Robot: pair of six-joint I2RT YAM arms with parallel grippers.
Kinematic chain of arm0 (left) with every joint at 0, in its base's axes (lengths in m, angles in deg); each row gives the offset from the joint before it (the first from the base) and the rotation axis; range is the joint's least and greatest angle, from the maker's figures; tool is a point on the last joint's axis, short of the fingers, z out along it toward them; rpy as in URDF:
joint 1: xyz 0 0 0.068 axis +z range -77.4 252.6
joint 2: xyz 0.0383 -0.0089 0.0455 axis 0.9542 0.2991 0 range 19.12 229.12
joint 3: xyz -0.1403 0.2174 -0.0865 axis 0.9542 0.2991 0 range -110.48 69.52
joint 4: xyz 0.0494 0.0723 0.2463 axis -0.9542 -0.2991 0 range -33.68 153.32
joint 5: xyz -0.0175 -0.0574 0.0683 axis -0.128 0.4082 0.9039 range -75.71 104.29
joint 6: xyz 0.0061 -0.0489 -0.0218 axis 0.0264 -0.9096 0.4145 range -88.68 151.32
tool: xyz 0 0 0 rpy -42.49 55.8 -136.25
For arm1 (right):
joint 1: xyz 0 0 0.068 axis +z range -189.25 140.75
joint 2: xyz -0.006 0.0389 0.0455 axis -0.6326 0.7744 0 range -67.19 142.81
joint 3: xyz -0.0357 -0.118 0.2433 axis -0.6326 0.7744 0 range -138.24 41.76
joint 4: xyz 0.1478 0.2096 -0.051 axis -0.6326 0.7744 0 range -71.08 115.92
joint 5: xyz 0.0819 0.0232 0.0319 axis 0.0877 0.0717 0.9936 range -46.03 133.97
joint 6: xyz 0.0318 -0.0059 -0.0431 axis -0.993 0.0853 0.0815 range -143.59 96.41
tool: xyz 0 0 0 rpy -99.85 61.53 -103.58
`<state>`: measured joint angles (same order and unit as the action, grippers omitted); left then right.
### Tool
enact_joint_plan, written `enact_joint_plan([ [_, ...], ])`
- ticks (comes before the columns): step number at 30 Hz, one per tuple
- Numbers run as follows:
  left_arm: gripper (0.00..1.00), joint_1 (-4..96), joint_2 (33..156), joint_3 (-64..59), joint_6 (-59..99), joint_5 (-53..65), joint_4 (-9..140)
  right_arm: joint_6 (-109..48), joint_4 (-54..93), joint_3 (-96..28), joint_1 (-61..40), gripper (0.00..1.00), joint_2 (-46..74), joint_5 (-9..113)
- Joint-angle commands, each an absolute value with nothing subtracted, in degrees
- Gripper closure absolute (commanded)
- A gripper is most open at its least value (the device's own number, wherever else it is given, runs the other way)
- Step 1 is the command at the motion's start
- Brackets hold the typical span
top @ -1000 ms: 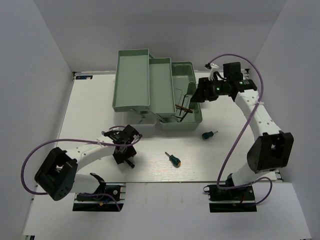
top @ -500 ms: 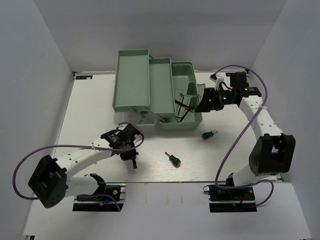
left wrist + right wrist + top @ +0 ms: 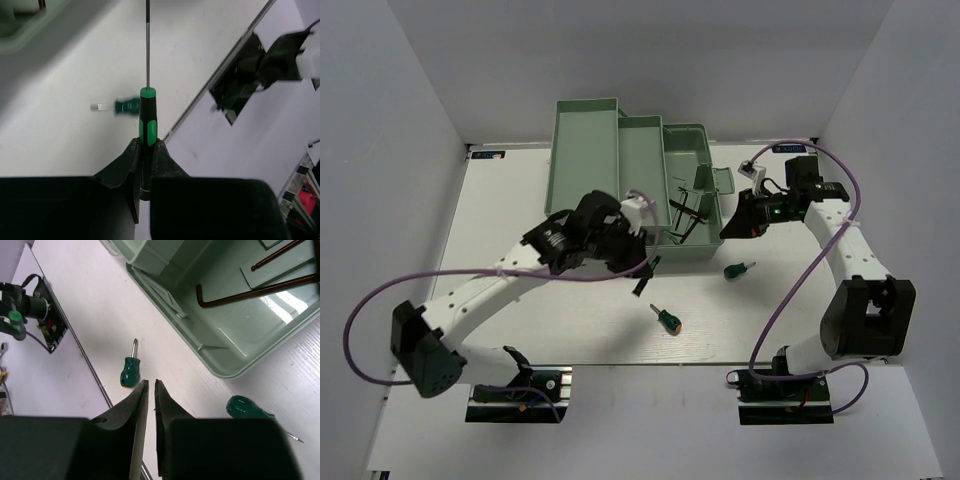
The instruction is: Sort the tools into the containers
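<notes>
While two stubby screwdrivers (image 3: 668, 318) lie on the table (image 3: 510, 210), the left gripper (image 3: 147, 145) clamps a thin screwdriver (image 3: 147, 112) by its handle before the toolbox (image 3: 685, 252); the right gripper (image 3: 151, 385) hangs beside it, jaws almost together, empty; hex keys (image 3: 250, 292) lie inside

Left fingers (image 3: 122, 167): gap filled by thin screwdriver (image 3: 147, 120), shaft jutting straight ahead. Bare bench (image 3: 60, 145) to their left. Stubby screwdriver (image 3: 125, 106) lies ahead-left, toolbox (image 3: 20, 32) wall far ahead-left.
Right fingers (image 3: 135, 405): only narrow slit between. Same stubby screwdriver just ahead, other stubby screwdriver (image 3: 247, 407) at right, toolbox corner ahead-right. Bench ahead-left free.
</notes>
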<state>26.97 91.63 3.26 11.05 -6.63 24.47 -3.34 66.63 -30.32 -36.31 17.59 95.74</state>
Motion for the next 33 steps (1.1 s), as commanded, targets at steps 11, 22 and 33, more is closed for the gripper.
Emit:
enact_joint_plan([
  [11,1.00,32.07,120.89,-31.80,4.43,26.14,29.48,9.36,73.76,-21.63,-36.35,0.36,6.21,98.37],
  [22,0.27,36.12,127.77,-42.46,8.37,29.15,24.54,16.56,71.76,-15.64,-30.02,0.26,1.81,98.46],
  [33,0.11,36.12,99.66,-23.67,8.66,39.07,24.47,30.46,67.00,-18.27,-18.42,0.24,6.02,98.11],
])
